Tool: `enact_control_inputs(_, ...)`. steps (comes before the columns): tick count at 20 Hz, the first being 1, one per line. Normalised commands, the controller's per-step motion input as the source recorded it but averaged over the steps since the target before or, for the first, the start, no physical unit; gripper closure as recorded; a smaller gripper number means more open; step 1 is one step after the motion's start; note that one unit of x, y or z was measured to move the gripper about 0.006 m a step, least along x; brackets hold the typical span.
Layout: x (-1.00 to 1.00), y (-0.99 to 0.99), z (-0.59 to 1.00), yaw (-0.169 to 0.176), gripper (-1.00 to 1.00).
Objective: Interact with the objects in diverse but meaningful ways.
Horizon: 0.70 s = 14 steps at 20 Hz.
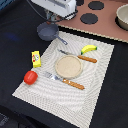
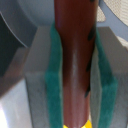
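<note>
In the wrist view my gripper (image 2: 75, 70) is shut on the brown sausage (image 2: 75, 45), which stands upright between the green pads (image 2: 53, 75). In the exterior view my gripper (image 1: 49, 21) hangs at the top, just above the small grey long-handled pan (image 1: 47, 32) at the mat's far corner; the sausage cannot be made out there. The pan's grey rim (image 2: 17, 22) shows behind the pads. The yellow banana (image 1: 89, 48), the yellow rectangular block (image 1: 36, 59) and the red tomato (image 1: 30, 77) lie on the mat or at its edge, apart from the gripper.
A striped placemat (image 1: 95, 85) holds a tan round plate (image 1: 68, 66), a wooden-handled knife (image 1: 79, 56) and a fork (image 1: 64, 80). A pink board with black burner discs (image 1: 89, 18) and a bowl (image 1: 123, 17) stand at the exterior view's upper right.
</note>
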Motion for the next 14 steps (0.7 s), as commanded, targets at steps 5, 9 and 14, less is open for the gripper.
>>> enact_control_inputs(5,-0.43,-0.05,-0.27,0.006,1.00)
enact_control_inputs(9,-0.30,-0.09,-0.21,0.000,1.00)
enact_control_inputs(14,-0.17,-0.12,-0.17,0.000,1.00)
